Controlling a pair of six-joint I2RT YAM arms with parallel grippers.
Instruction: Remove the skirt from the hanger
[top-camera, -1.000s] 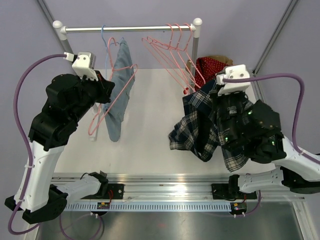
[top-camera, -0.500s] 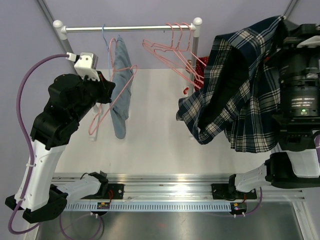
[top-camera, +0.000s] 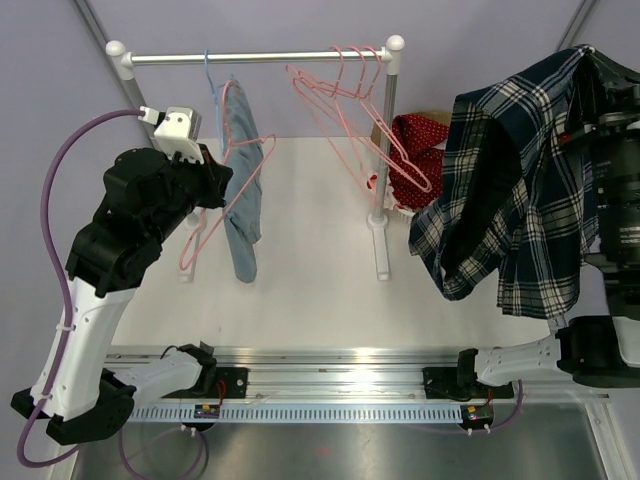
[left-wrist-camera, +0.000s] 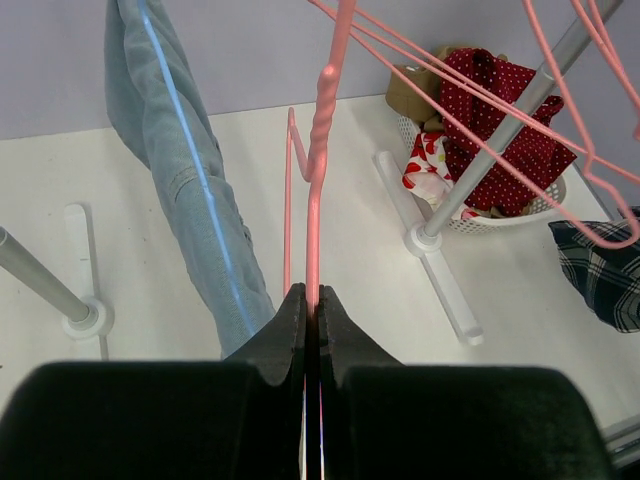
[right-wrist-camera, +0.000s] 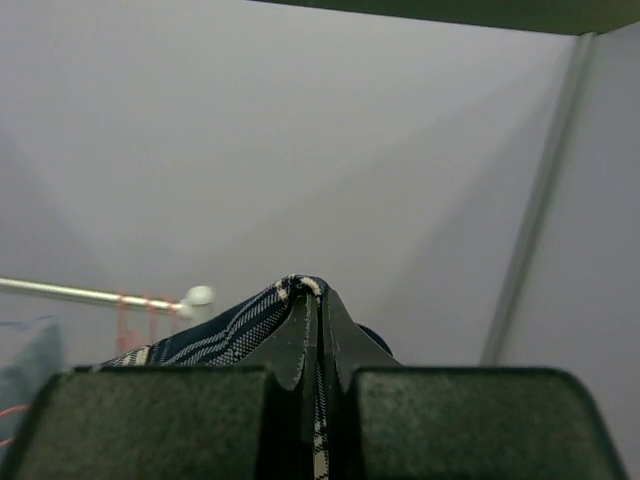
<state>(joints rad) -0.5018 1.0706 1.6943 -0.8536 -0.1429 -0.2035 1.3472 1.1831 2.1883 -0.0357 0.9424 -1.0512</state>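
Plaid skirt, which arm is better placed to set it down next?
Right, probably: the right gripper is shut on the plaid skirt, while the left gripper clamps a pink hanger.

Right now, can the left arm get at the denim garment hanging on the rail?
Likely not yet: the left gripper is shut on the pink hanger. The denim garment hangs just beside it, nothing between.

A: What hangs on the clothes rail (top-camera: 260, 58) across the top of the overhead view?

B: A pale denim garment (top-camera: 245, 190) on a thin blue hanger (top-camera: 207, 72), left of centre, hanging long above the white tabletop (top-camera: 310, 270).

A: And to the right of the rail's right post (top-camera: 391, 80)?

B: A white perforated basket (left-wrist-camera: 505, 222), just beside the post's foot. Red cloth with white dots (top-camera: 420, 140) is heaped in it, and something tan sits behind.
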